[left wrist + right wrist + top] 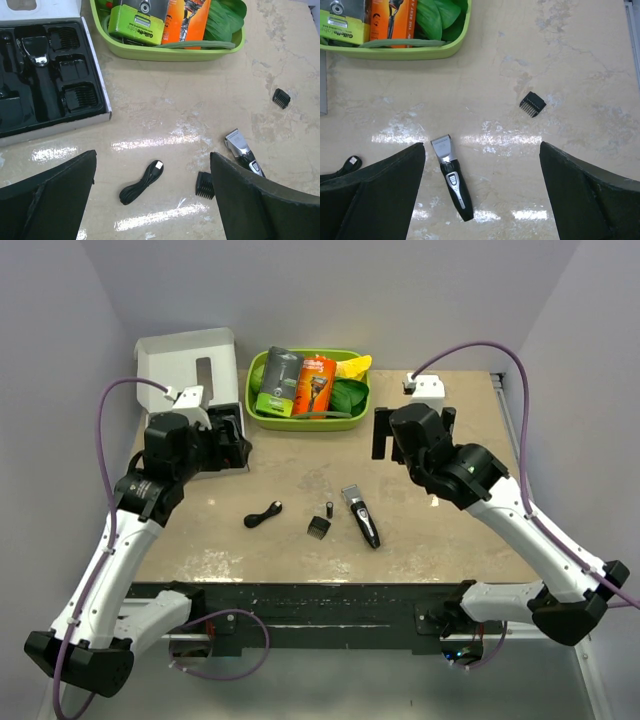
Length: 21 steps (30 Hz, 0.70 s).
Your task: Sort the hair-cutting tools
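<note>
Hanging spread wide and empty above the beige stone-look table (450, 540): left gripper (153, 156) and right gripper (482, 146). Just beneath the left gripper, between its fingers, a small black coiled cord (141, 181); beside one fingertip, a small black guide comb (204, 184). Under the right gripper, nearer one finger, a slim black electric hair clipper with silver blade head (451, 177); farther ahead, a second black comb (532, 104).

Glossy marbled tabletop (580, 75)
The hair clipper (452, 182) is shiny black with a silvery head; the guide comb (532, 104) looks matt.
</note>
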Motion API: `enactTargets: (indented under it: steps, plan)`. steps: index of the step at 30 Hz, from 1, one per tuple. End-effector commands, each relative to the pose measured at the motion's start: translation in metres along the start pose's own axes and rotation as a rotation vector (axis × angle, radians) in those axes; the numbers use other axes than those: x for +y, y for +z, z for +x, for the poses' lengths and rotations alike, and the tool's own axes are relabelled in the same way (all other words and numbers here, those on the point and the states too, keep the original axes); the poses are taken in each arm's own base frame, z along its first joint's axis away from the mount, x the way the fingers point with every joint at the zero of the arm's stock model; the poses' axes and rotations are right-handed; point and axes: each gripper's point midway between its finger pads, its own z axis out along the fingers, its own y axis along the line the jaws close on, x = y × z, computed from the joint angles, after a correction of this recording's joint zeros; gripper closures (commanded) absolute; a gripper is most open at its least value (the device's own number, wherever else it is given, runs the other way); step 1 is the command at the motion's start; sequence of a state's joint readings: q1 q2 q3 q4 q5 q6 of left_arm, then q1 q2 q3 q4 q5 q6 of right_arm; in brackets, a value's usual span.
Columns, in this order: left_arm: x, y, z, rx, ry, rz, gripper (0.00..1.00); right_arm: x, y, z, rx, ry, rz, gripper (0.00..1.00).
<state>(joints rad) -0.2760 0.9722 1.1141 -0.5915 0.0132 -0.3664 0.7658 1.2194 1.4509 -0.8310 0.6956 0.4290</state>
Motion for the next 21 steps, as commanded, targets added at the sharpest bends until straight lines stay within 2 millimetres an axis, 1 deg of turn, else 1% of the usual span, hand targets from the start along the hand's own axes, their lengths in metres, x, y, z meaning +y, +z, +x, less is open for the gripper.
enactTargets:
  steps: [1, 3, 6, 8, 9, 10, 11, 12, 14, 15, 16, 17, 18, 19, 21]
  plan:
    - [-0.001, -0.006, -0.009, -0.049, 0.006, 0.008, 0.00, -0.007, -0.006, -0.007, -0.013, 0.005, 0.022, 0.01]
    - [0.000, -0.006, -0.007, -0.050, 0.004, 0.005, 0.00, -0.009, -0.004, -0.004, -0.011, -0.009, 0.031, 0.01]
    - [0.002, -0.003, -0.001, -0.037, 0.001, 0.000, 0.00, -0.002, 0.004, 0.004, 0.028, -0.033, 0.034, 0.01]
    - [0.003, -0.001, 0.004, -0.024, -0.007, 0.001, 0.00, 0.014, 0.014, 0.013, 0.070, -0.047, -0.005, 0.02]
    - [0.002, 0.000, 0.007, -0.019, -0.011, 0.002, 0.00, 0.030, 0.018, 0.022, 0.111, -0.051, -0.070, 0.02]
    - [0.003, 0.001, 0.009, -0.014, -0.014, 0.001, 0.00, 0.041, 0.027, 0.029, 0.129, -0.057, -0.088, 0.02]
    - [0.004, 0.001, 0.013, -0.005, -0.014, -0.001, 0.00, 0.049, 0.031, 0.036, 0.154, -0.063, -0.112, 0.02]
    - [0.005, 0.001, 0.016, -0.001, -0.016, -0.002, 0.00, 0.063, 0.032, 0.047, 0.200, -0.067, -0.178, 0.02]
    - [0.010, 0.000, 0.026, 0.026, -0.015, -0.018, 0.00, 0.076, 0.038, 0.072, 0.264, -0.083, -0.211, 0.02]
    - [0.014, 0.000, 0.029, 0.030, -0.014, -0.040, 0.00, 0.078, 0.038, 0.082, 0.281, -0.087, -0.222, 0.02]
    - [0.019, -0.001, 0.034, 0.040, -0.019, -0.063, 0.00, 0.080, 0.041, 0.104, 0.319, -0.093, -0.234, 0.02]
    - [0.024, -0.002, 0.041, 0.049, -0.021, -0.082, 0.00, 0.082, 0.038, 0.113, 0.329, -0.095, -0.246, 0.02]
    - [0.029, -0.002, 0.044, 0.049, -0.024, -0.107, 0.00, 0.081, 0.038, 0.123, 0.342, -0.097, -0.248, 0.02]
    - [0.032, -0.003, 0.047, 0.053, -0.031, -0.122, 0.00, 0.078, 0.039, 0.142, 0.369, -0.098, -0.237, 0.02]
    - [0.043, -0.002, 0.053, 0.053, -0.043, -0.174, 0.00, 0.077, 0.035, 0.154, 0.382, -0.091, -0.251, 0.01]
